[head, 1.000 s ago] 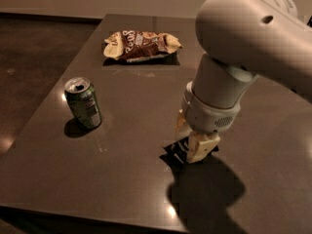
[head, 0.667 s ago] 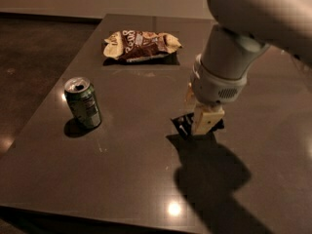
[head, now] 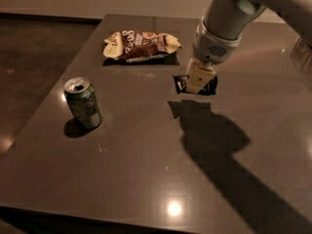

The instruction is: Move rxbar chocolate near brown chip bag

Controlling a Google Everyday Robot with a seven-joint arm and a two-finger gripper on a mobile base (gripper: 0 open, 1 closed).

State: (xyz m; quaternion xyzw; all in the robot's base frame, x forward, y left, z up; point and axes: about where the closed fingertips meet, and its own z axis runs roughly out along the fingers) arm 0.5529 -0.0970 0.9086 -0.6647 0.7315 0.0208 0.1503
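My gripper (head: 197, 82) is shut on the rxbar chocolate (head: 210, 86), a small flat black wrapper held level above the dark table (head: 146, 169). Its shadow falls on the table just below. The bar hangs right of the table's middle. The brown chip bag (head: 141, 45), crumpled brown and cream-yellow, lies at the far side of the table, up and to the left of the gripper, with a gap between them. My arm comes in from the upper right.
A green soda can (head: 84, 103) stands upright at the left side of the table. The table's left edge drops to a dark floor (head: 34, 48). A pale wall runs along the back.
The gripper has lifted the black bar off the table and carried it away from the front, toward the far side and the chip bag. The can and bag have not moved.
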